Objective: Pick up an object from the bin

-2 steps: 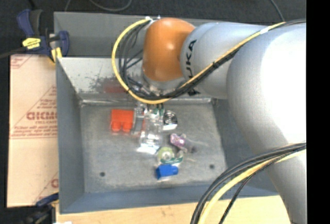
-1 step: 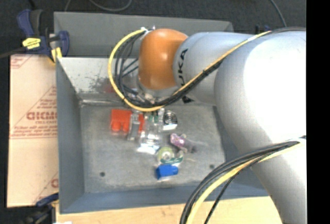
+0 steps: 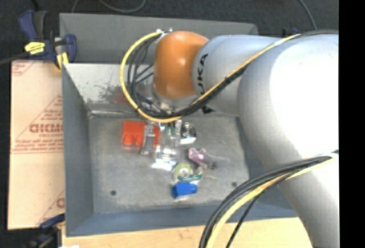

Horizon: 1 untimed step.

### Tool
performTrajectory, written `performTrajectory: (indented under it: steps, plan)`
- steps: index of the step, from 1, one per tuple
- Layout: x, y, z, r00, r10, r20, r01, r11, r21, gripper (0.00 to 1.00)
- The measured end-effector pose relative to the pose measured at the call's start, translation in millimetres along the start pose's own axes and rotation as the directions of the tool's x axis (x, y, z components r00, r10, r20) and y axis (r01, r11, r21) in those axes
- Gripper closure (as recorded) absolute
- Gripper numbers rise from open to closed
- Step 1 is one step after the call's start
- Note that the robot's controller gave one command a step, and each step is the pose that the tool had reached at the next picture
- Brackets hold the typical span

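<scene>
Lifting remains ahead: we see our gripper (image 3: 162,134) low in the bin (image 3: 111,175), an orange-red block (image 3: 132,134) just beside it, a clear plastic piece (image 3: 162,159) at its tip; whether it is spread or pinching, we cannot tell.

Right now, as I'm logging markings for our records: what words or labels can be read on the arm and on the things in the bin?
"UKA": black letters on the grey arm, beside its orange cover; any letter before them is hidden.
No text can be seen on the orange block or the blue piece.
Dark marks on the white piece: too small to read.
</scene>
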<state>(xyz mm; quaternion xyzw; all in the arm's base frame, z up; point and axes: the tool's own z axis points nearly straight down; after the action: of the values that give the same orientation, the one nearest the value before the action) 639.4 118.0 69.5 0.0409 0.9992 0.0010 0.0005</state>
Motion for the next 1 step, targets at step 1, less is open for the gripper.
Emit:
performTrajectory:
  steps: [1]
  plan:
    - [0.1, 0.3, 0.1, 1.0, 0.001, 0.0, -0.001, 1.0, -0.001, 1.0]
